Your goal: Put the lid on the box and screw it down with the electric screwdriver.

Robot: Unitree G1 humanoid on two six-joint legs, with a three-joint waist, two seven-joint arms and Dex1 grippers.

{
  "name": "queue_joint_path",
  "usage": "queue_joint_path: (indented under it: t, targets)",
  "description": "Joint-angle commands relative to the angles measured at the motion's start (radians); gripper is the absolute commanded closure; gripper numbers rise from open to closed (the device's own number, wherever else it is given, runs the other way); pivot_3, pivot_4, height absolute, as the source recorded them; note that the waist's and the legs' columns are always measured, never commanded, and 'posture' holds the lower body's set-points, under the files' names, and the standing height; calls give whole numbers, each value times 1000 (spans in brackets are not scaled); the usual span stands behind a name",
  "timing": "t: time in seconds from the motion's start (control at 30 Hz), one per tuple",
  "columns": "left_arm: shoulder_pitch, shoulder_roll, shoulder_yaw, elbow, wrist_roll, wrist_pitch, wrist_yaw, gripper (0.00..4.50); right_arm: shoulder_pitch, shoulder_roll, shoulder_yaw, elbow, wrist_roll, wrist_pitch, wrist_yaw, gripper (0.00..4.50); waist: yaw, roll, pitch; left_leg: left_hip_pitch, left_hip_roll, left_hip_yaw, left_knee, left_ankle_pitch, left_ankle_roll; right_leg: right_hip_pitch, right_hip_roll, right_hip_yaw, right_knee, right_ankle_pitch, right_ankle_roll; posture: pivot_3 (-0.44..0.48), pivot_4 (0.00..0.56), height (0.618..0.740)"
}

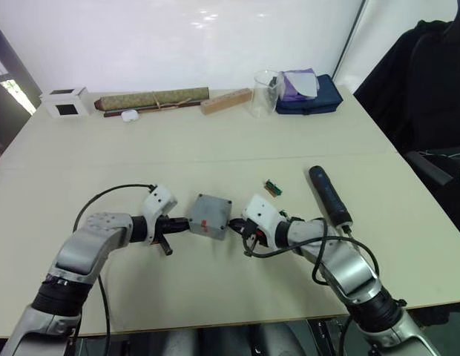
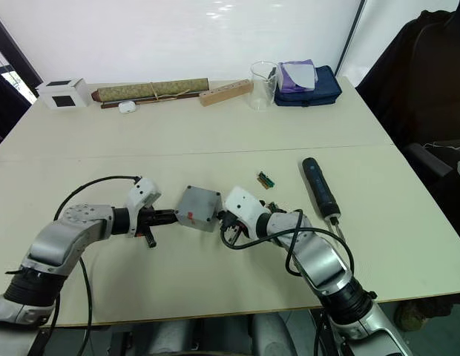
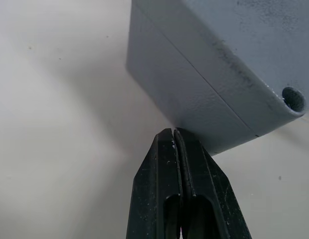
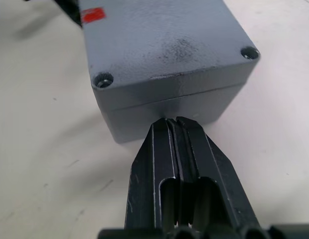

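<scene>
Grey, stiff and probably light, the box [image 1: 210, 215] sits mid-table with the lid [image 4: 159, 37] already seated. Both grippers, left [image 3: 173, 133] and right [image 4: 175, 122], press closed fingertips against opposite walls (pushing, not gripping). Smooth sides may skid, so hold it by those walls; the electric screwdriver [image 1: 330, 195] lies untouched just right.

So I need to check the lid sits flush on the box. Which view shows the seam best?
The right wrist view: the lid lies on the box, the seam running along the near wall under two corner holes. The left wrist view shows the seam at one corner. The eye views show the lid's red mark but no seam.
</scene>
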Motion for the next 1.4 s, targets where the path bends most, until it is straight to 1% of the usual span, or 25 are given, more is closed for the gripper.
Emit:
queue_joint_path:
  t: [0.03,0.27,0.37,0.4,0.43,0.47,0.5,0.53,0.57,0.63,0.67,0.7,0.8,0.83,0.87,0.93,1.03,1.07,1.1,1.17,1.2,1.3,1.4]
  targets:
    - [9,-9,1,-60,-32,11,-2,4500,-20,4,-10,-38,15,1,2,4422,0,0,0,0,0,0,0,0,0,0,0,0,0,0,0,0,150,740]
    - [14,-10,5,-58,-28,6,6,4500,-21,-10,-19,-39,14,6,3,4422,0,0,0,0,0,0,0,0,0,0,0,0,0,0,0,0,150,740]
    - [23,2,36,-51,-31,-5,11,4500,-1,-34,-61,-78,36,14,11,4422,0,0,0,0,0,0,0,0,0,0,0,0,0,0,0,0,150,740]
    - [22,-5,86,-48,-55,-7,22,4500,11,-46,-103,-112,61,27,17,4422,1,0,0,0,0,0,0,0,0,0,0,0,0,0,0,0,150,740]
    - [20,-31,162,-50,-101,-21,40,4500,25,-62,-149,-151,89,42,25,4422,1,0,0,-1,0,0,0,0,0,-1,0,0,0,0,0,0,150,740]
    - [18,-51,215,-51,-135,-33,52,4500,34,-73,-181,-178,110,53,30,4422,2,0,1,-2,0,0,0,0,0,-2,0,0,0,0,0,0,150,740]
    - [22,-76,274,-64,-141,-105,76,4500,50,-89,-223,-213,137,66,40,4422,3,-1,1,-3,0,0,0,0,0,-3,0,0,0,0,0,0,150,740]
    - [17,-49,299,-73,-149,-89,68,4500,72,-113,-275,-252,167,84,54,4422,2,-1,1,-3,1,0,0,0,0,-3,0,0,0,0,0,0,150,740]
    - [-1,-3,296,-67,-163,-38,36,4500,93,-130,-327,-288,198,100,64,4422,3,-1,2,-3,1,0,0,0,0,-3,0,0,0,0,0,0,150,740]
    - [-62,70,297,-58,-241,31,-67,4500,131,-133,-464,-345,267,176,47,4422,2,-1,2,-3,0,-1,0,0,0,-3,0,-1,0,0,0,0,150,740]
    - [-85,87,294,-59,-270,44,-94,4500,141,-132,-505,-357,288,200,33,4422,3,-1,2,-3,0,-1,-1,0,0,-3,1,-1,0,0,0,0,150,740]
    - [-123,100,266,-67,-270,42,-111,4500,156,-130,-548,-353,292,216,11,4422,3,-1,2,-3,0,-1,-1,0,0,-3,1,-1,0,0,0,0,150,740]
    - [-186,115,183,-106,-268,51,-141,4500,197,-117,-614,-326,287,237,-50,4422,3,-1,2,-3,-1,0,0,0,0,-2,0,-1,0,-2,-3,0,150,740]
    - [-203,115,153,-122,-267,50,-154,4500,208,-114,-621,-315,287,235,-64,3809,3,-1,2,-3,-1,0,0,0,0,-2,0,0,-1,-2,-3,0,150,740]
    - [-216,115,131,-129,-264,46,-163,4500,215,-112,-624,-305,287,231,-75,3669,2,-1,2,-3,-1,1,0,0,0,-2,0,0,-1,-2,-2,0,150,740]
    - [-228,124,83,-150,-255,26,-198,4500,240,-101,-605,-309,291,218,-92,2952,-2,-1,2,-3,-1,2,0,0,0,-3,0,1,-1,0,0,0,150,740]
    - [-247,126,37,-150,-236,0,-219,4500,265,-84,-569,-313,291,203,-116,1624,-5,0,3,-3,0,2,-2,0,0,-5,2,2,1,0,0,0,150,740]
    - [-254,123,26,-142,-227,-9,-219,4500,271,-77,-556,-312,290,199,-123,1359,-3,0,3,-3,1,2,-2,0,0,-6,3,2,1,0,0,0,150,740]
    - [-256,121,20,-140,-223,-16,-219,4500,279,-74,-548,-313,291,195,-129,838,-2,0,3,-3,1,1,-2,0,0,-6,3,2,1,0,0,0,150,740]
    - [-255,114,10,-135,-213,-24,-217,4500,303,-74,-515,-305,276,169,-135,159,-1,0,3,-3,1,2,-2,0,0,-6,4,2,1,0,0,0,150,740]
    - [-245,118,5,-141,-209,-31,-220,4500,318,-71,-500,-296,262,146,-145,27,-1,0,3,-3,1,2,-2,0,0,-6,3,2,1,0,0,0,150,740]
    - [-212,117,7,-169,-219,-23,-210,4500,346,-49,-485,-264,241,83,-172,27,-1,0,3,-4,0,3,-1,0,0,-6,2,2,0,0,0,0,150,740]
    - [-203,108,12,-178,-224,-16,-193,4500,354,-50,-471,-241,222,38,-186,795,0,0,3,-4,0,3,-1,0,0,-6,2,3,0,0,0,0,150,740]
